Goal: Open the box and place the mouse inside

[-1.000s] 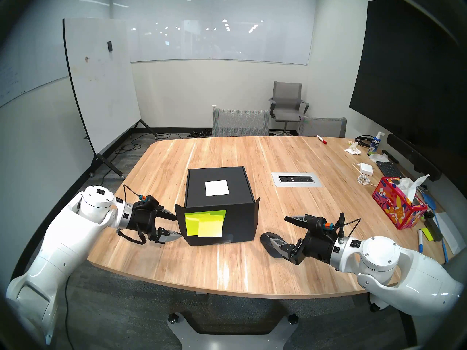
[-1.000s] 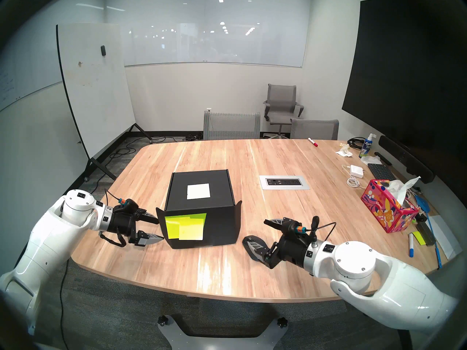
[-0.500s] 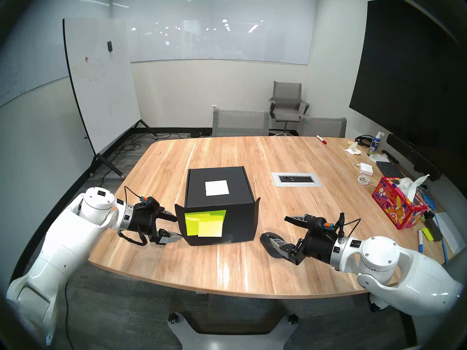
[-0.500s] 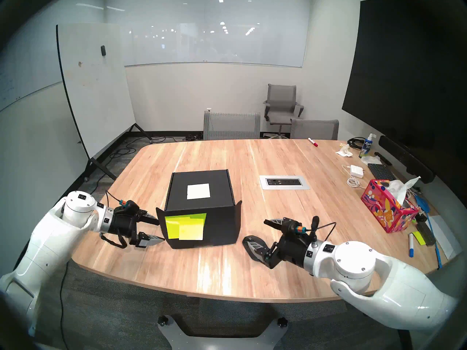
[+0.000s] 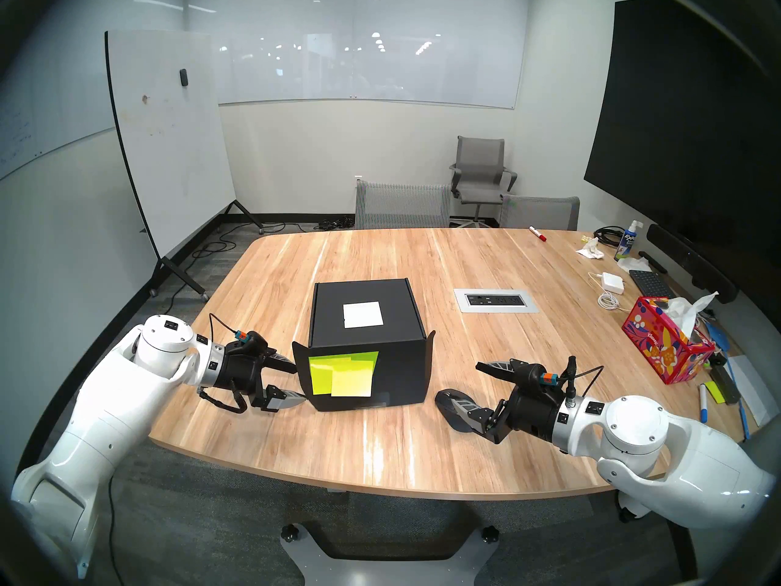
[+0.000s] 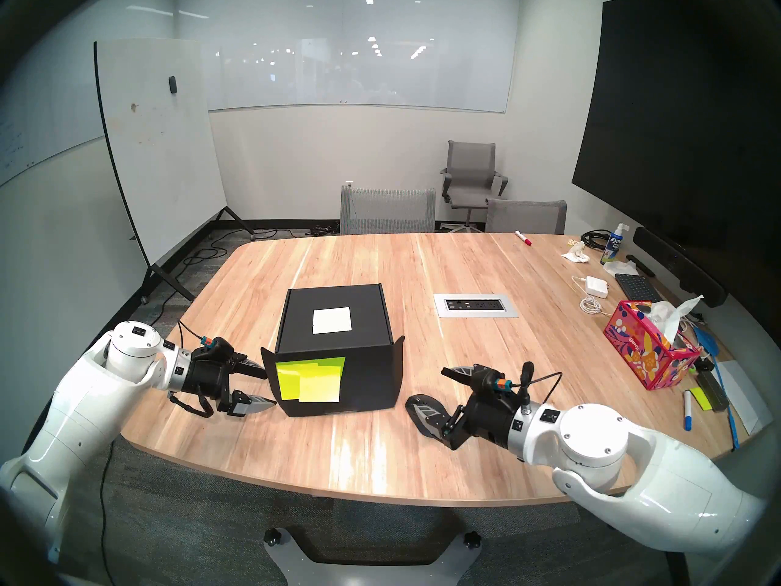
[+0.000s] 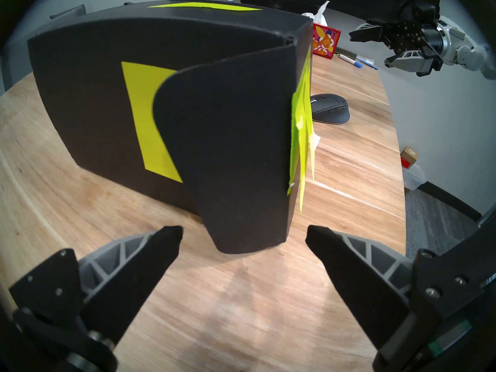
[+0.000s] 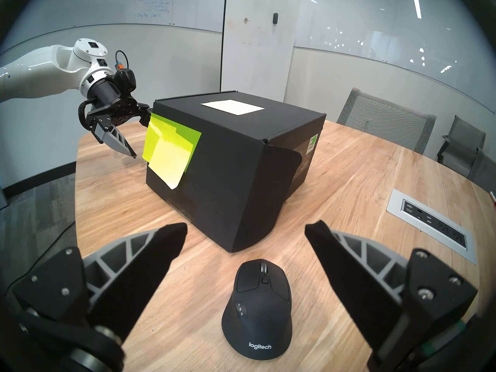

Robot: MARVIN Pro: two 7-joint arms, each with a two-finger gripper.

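The black box [image 5: 367, 318] stands shut on the wooden table [image 5: 380, 454], with neon yellow-green sticky notes [image 5: 342, 373] on its front and side flaps sticking out. My left gripper [image 5: 299, 381] is open, its fingers either side of the left flap's edge [image 7: 241, 162], not touching. The black mouse [image 8: 257, 309] lies on the table right of the box and also shows in the left wrist view [image 7: 330, 108]. My right gripper [image 8: 245, 229] is open well above the mouse, one finger on each side. In the head views its lower finger hides part of the mouse.
A red floral tissue box [image 5: 665, 344], white power adapter [image 5: 613, 283], keyboard [image 5: 651, 283], spray bottle [image 5: 627, 244] and markers crowd the right edge. A power outlet panel [image 5: 495, 300] is set in the table right of the box. Chairs stand behind the table.
My left gripper has crept a little forward toward the box's left flap. The right arm, the box and the mouse have not moved.
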